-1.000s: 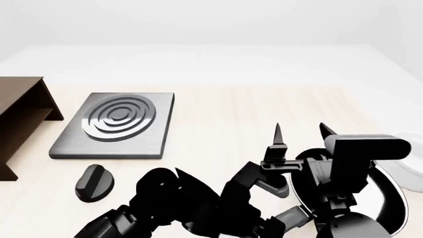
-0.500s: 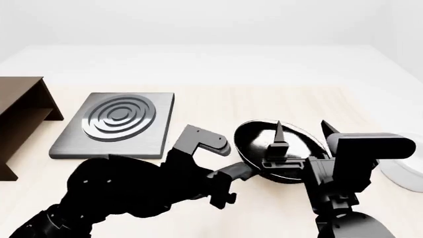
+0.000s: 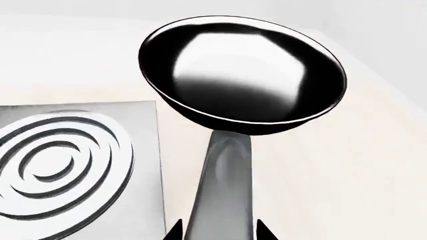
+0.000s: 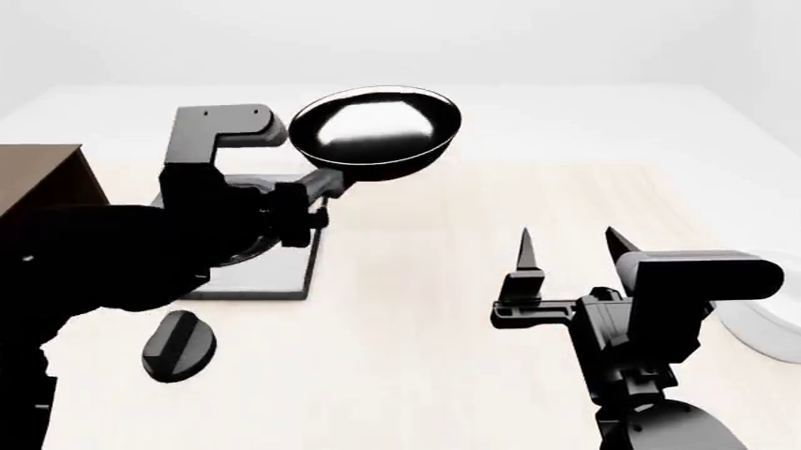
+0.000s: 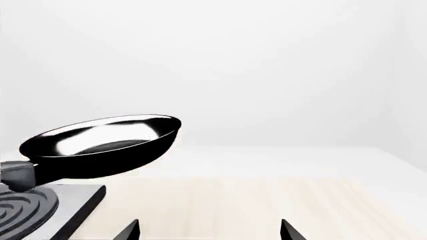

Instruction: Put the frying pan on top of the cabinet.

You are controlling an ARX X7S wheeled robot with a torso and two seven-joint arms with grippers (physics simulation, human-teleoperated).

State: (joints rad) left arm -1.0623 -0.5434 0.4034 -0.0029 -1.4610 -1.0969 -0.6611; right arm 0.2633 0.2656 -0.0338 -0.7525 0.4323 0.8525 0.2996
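Note:
The frying pan (image 4: 375, 131), glossy black with a shiny grey-white inside, is held high in the air over the hob's far right corner. My left gripper (image 4: 313, 202) is shut on its long dark grey handle (image 3: 223, 190). The pan bowl fills the left wrist view (image 3: 241, 70) and shows in the right wrist view (image 5: 100, 145). The cabinet (image 4: 37, 178), dark brown, shows only as a corner at the left edge of the head view, mostly hidden behind my left arm. My right gripper (image 4: 569, 253) is open and empty at the table's right front, fingertips pointing up.
The flat grey square hob (image 4: 269, 272) with concentric rings lies under my left arm and shows in the left wrist view (image 3: 60, 160). A small black knob (image 4: 178, 345) lies in front of it. A white rounded object (image 4: 770, 323) sits at the right edge.
My left arm has lifted the pan from low at the table's right middle up and to the left, over the hob. The right arm has stayed still.

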